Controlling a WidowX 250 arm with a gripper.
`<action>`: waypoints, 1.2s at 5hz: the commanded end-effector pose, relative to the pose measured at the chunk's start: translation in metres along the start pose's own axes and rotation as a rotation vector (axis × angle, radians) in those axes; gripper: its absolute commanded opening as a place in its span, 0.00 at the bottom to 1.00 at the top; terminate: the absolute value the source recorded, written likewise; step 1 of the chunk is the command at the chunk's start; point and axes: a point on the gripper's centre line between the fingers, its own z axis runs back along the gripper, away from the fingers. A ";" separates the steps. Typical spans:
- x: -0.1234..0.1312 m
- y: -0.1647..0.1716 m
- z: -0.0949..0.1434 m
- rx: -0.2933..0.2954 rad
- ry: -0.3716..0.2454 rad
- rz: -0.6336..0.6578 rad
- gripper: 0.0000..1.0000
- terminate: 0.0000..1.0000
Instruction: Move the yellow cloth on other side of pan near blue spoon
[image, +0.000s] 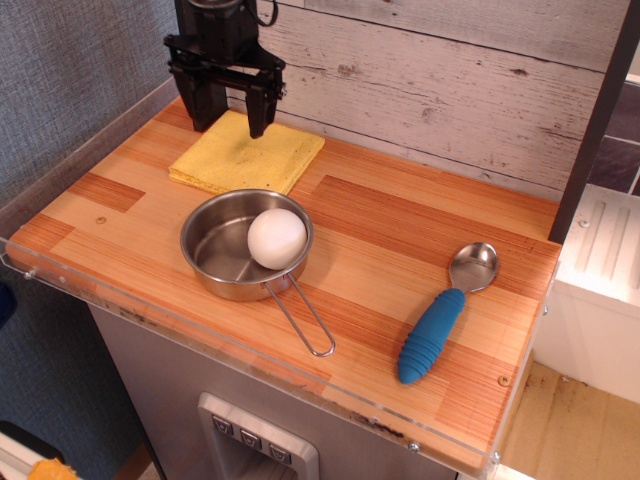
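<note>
- End effector (229, 108) hangs over the back edge of the yellow cloth (245, 154), at the far left corner of the desk (400, 230), with its two dark fingers spread apart and nothing between them.
- Whether the fingertips touch the fabric or stay a little above it, I cannot tell from this view.
- Yellow cloth lies flat and folded, just behind the pan (232, 248), close to the wooden wall; it is on the wrong side for the task.
- Pan is a small shiny steel saucepan with a thin wire handle pointing to the front, and a white egg (277, 237) sits inside it.
- Blue spoon (440, 315) lies well apart, on the right part of the desk, with free wood around it.
- I judge the cloth to be light, soft and limp, so it will sag and maybe unfold when it is lifted.
- A good place to take hold is probably a corner or an edge, where the fingers can pinch all the folded layers together.
- The carrying path should pass high enough over the pan, because a hanging corner could drag on the rim or the egg.
</note>
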 end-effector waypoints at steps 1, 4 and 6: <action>0.015 0.010 -0.006 0.035 -0.065 -0.055 1.00 0.00; 0.006 -0.009 -0.032 -0.017 -0.030 -0.038 1.00 0.00; 0.006 -0.046 -0.038 -0.031 -0.018 -0.046 1.00 0.00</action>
